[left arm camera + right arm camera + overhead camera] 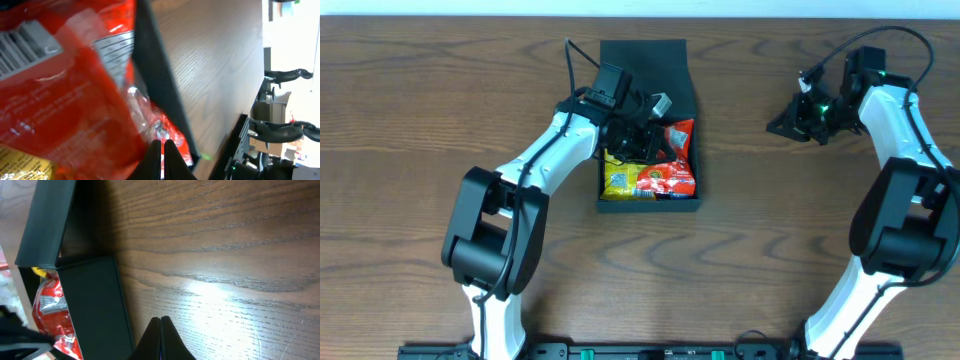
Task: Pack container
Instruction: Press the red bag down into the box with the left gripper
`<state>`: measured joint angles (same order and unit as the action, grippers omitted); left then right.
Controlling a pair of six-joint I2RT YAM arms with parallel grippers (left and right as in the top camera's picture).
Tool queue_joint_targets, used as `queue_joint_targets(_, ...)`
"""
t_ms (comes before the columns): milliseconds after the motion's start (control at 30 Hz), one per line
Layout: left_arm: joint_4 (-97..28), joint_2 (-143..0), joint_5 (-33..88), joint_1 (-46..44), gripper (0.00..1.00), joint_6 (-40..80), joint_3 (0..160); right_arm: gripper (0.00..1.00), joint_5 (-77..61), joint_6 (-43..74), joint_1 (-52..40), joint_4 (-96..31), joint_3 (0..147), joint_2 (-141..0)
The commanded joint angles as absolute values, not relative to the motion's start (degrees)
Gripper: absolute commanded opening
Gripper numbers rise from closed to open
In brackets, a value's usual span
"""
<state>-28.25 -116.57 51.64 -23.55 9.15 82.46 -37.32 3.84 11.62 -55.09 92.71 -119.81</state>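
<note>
The dark teal-black, matte, shallow cardboard container sits on the brown wood-grain table, just left of centre in the upper half of the overhead frame. Its hinged flap lid lies open and flat toward the top edge. Inside are a glossy red plastic snack packet on the right and a yellow snack packet at the lower left.

The left arm rises from its base at the lower left, bends sharply at the elbow, and runs its white forearm diagonally up and right, with the wrist over the container's upper left part. The left gripper points down into the box with its two fingers pressed together right at the red packet. Whether any film is pinched between them cannot be told.

The right arm climbs from the lower right, folds at the elbow, and turns its wrist toward the left in the upper right of the frame, well apart from the container. The right gripper has its fingers closed together, empty, over bare wood.
</note>
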Motion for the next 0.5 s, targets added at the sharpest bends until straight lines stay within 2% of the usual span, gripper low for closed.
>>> queue_joint_targets(0, -28.49, -120.77, 50.06, -23.66, 0.06, 10.55, 82.11, 0.01, -37.95, 2.90, 12.34, -55.40, 93.49, -119.04)
queue_joint_targets(467, -27.14, -121.45, 55.55, -23.64, 0.06, 10.48, 84.49, 0.02, -37.93, 2.90, 12.34, -55.09, 93.47, -119.04)
